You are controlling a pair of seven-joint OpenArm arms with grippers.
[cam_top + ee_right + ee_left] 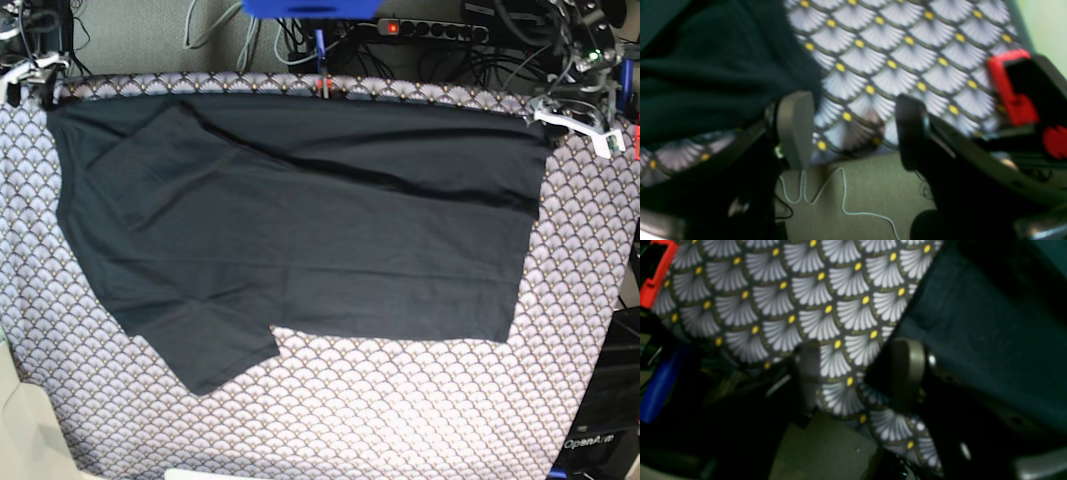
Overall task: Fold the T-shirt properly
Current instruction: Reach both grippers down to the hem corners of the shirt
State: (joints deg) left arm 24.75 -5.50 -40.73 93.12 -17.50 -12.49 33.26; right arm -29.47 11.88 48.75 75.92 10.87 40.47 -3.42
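1. Left wrist view: the left gripper point(860, 373) has its fingers point(908, 373) spread apart with nothing between them, only the fan-patterned tablecloth point(773, 300) showing in the gap. The T-shirt point(973, 333) lies just beside the right-hand finger, its dark edge running diagonally across the cloth. A red clamp point(656, 273) sits at the upper left corner.

2. Right wrist view: the right gripper point(853, 130) is released, fingers point(795, 128) wide, holding nothing. The T-shirt point(706, 73) lies bunched at the left, next to the left-hand finger. A thin white cable point(840, 196) trails on the floor below.

3. Base view: the T-shirt point(320, 230) lies spread flat over the tablecloth point(400, 400), its far edge along the table's back edge, one sleeve folded over at the upper left, another sticking out at the lower left. Both grippers sit at the far corners, too small to judge.
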